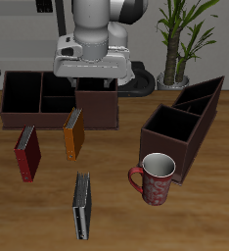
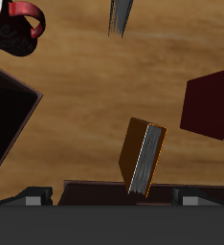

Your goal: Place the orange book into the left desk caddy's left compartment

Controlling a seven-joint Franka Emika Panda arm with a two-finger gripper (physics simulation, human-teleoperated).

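The orange book (image 1: 74,134) stands upright on the table, just in front of the long low caddy. It also shows in the wrist view (image 2: 143,158), with its pale page edges toward the camera. The right desk caddy (image 1: 185,123), dark maroon-brown with sloping walls, stands apart from the book on the far side of the mug; one dark corner of it shows in the wrist view (image 2: 4,115). My gripper (image 1: 95,86) hangs above the low caddy, behind and above the orange book. It is open and empty, with both fingers spread wide in the wrist view (image 2: 112,198).
A long low caddy (image 1: 28,98) with square bins stands at the back. A red book (image 1: 27,152) stands beside the orange one. A dark grey book (image 1: 81,206) is near the front edge. A red mug (image 1: 154,178) stands in front of the right caddy.
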